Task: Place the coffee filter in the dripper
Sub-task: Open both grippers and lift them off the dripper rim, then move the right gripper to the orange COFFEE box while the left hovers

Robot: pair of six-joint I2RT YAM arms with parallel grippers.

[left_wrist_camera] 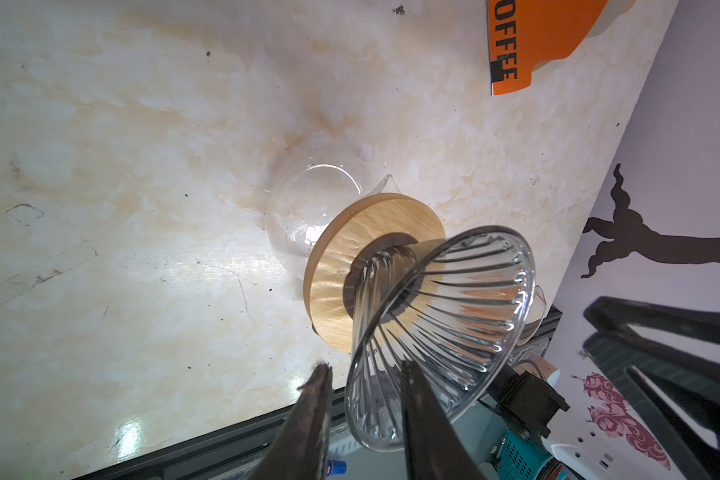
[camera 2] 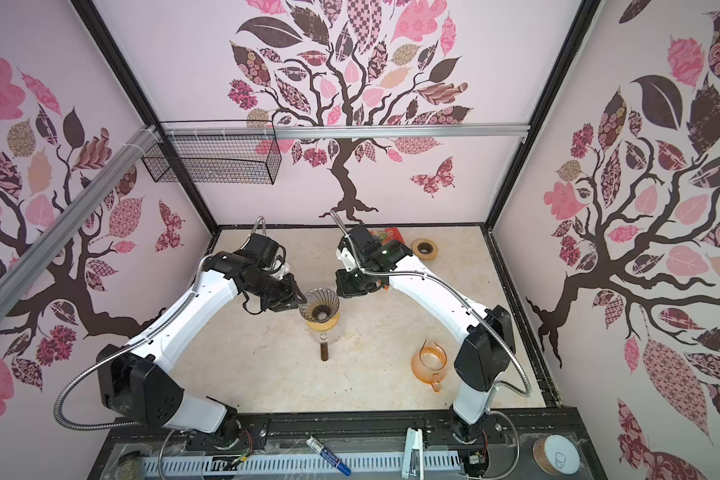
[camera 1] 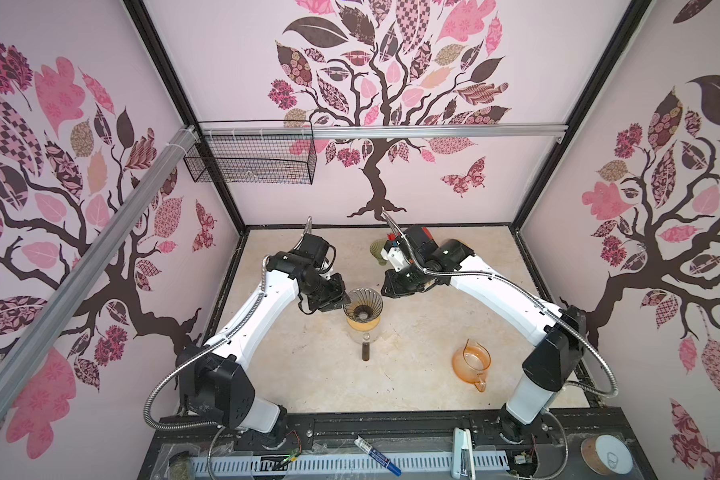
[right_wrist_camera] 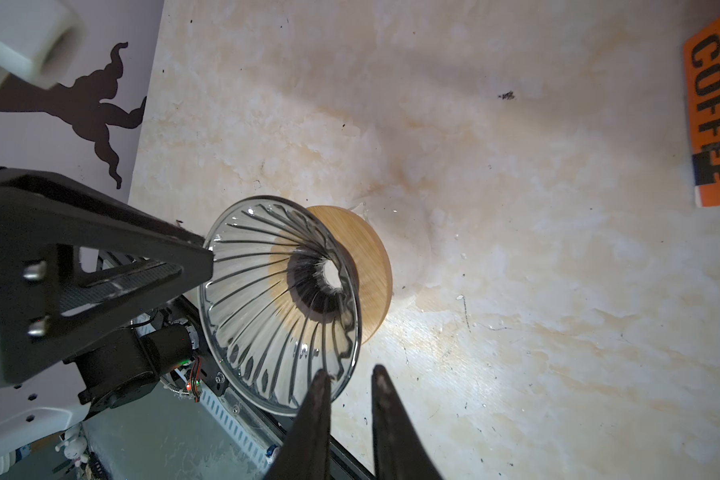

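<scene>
The dripper [camera 1: 362, 305] [camera 2: 319, 305], a ribbed clear glass cone on a wooden collar, stands on a glass carafe [left_wrist_camera: 308, 208] at mid-table. No coffee filter shows in any view, and the cone [right_wrist_camera: 279, 303] looks bare inside. My left gripper [camera 1: 342, 304] [camera 2: 302, 301] [left_wrist_camera: 366, 368] is open, its jaws straddling the cone's [left_wrist_camera: 441, 307] left rim with slack on both sides. My right gripper [camera 1: 385, 291] [camera 2: 339, 291] [right_wrist_camera: 350, 371] is open at the rim's far right side. One of its fingers lies against the glass, and the cone's rim shows between them.
An orange pack lettered COFFEE [left_wrist_camera: 528, 37] [right_wrist_camera: 715, 112] [camera 2: 387, 237] lies at the back. A tape roll [camera 2: 425, 249] and a greenish cup [camera 1: 377, 249] are also there. An orange glass pitcher [camera 1: 470, 363] stands front right. The small dark cylinder [camera 1: 366, 353] is the carafe's handle, pointing to the front.
</scene>
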